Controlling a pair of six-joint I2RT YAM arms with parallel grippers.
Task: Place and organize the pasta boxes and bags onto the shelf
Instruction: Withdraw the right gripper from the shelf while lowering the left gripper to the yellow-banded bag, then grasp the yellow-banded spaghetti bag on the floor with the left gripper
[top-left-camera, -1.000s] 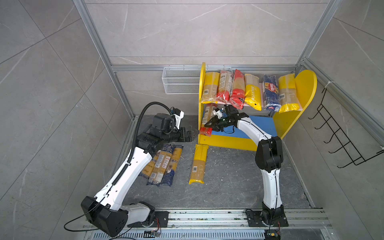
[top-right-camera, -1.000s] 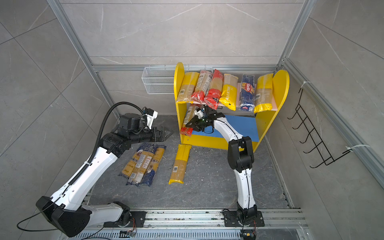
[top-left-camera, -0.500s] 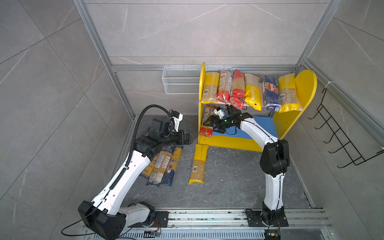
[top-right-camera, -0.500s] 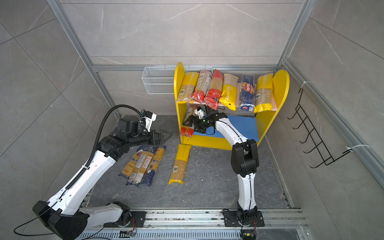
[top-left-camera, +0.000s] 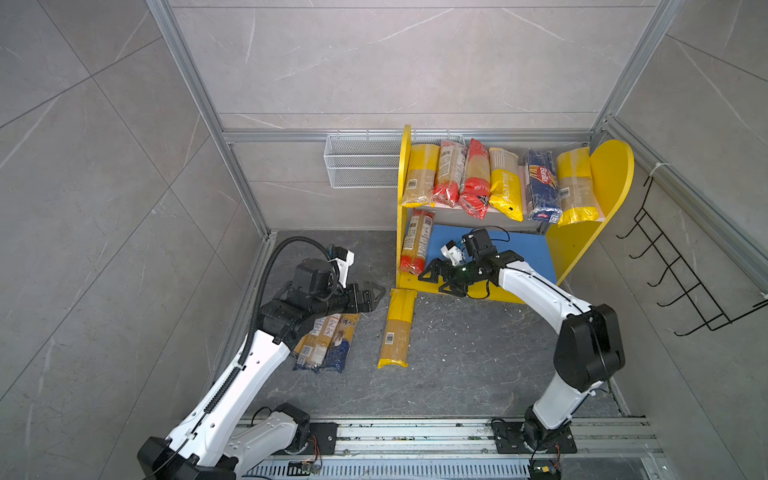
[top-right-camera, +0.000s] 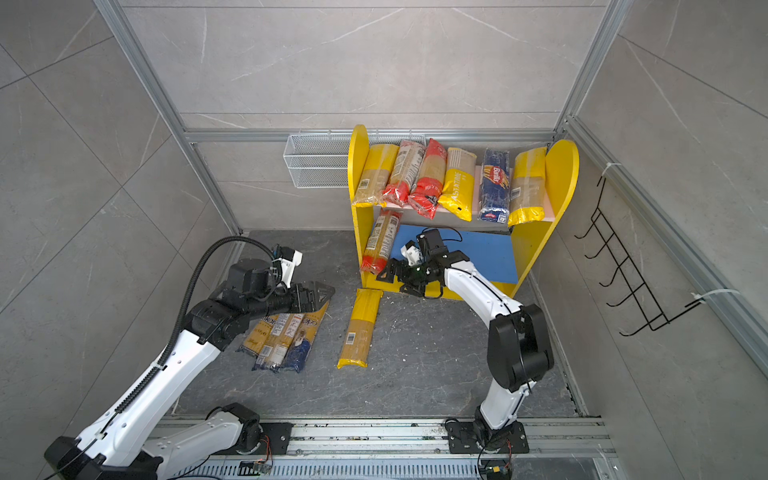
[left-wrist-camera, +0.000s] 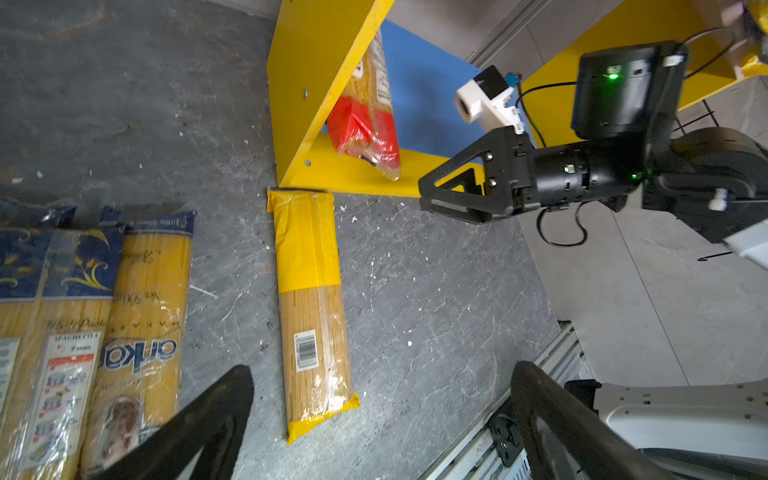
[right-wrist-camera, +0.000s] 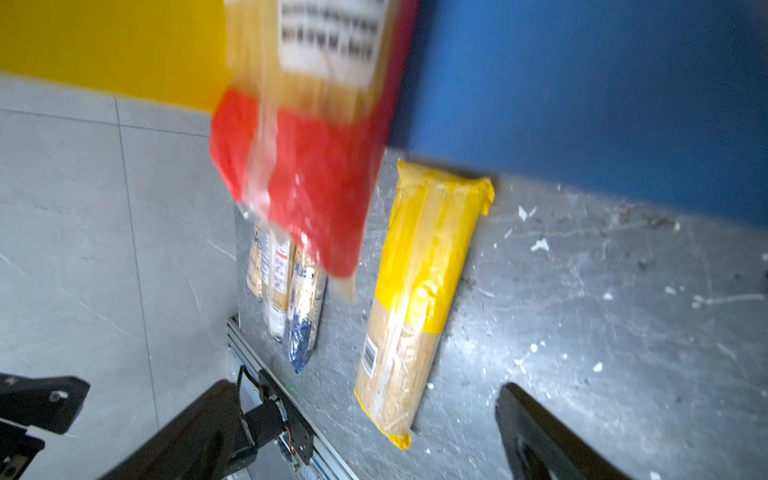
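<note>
The shelf (top-left-camera: 611, 174) (top-right-camera: 563, 174) holds several pasta packets side by side on its pink upper board. A red-ended packet (top-left-camera: 415, 241) (top-right-camera: 380, 243) (right-wrist-camera: 307, 174) leans against the left panel on the blue lower board. My right gripper (top-left-camera: 434, 279) (top-right-camera: 390, 278) (right-wrist-camera: 368, 388) hangs open and empty just in front of that packet's lower end. A yellow packet (top-left-camera: 397, 328) (top-right-camera: 360, 328) (left-wrist-camera: 311, 307) lies on the floor before the shelf. Three packets (top-left-camera: 328, 340) (top-right-camera: 282, 336) lie together further left. My left gripper (top-left-camera: 380, 291) (top-right-camera: 328, 291) (left-wrist-camera: 382, 374) hovers open above them, left of the yellow packet's top.
A white wire basket (top-left-camera: 361, 166) hangs on the back wall left of the shelf. A black hook rack (top-left-camera: 685, 282) is fixed to the right wall. The arms' base rail (top-left-camera: 415, 436) runs along the front edge of the grey floor.
My right gripper has opened and let go of the red-ended packet, then drawn back from the lower tier. My left gripper has drifted back and down.
</note>
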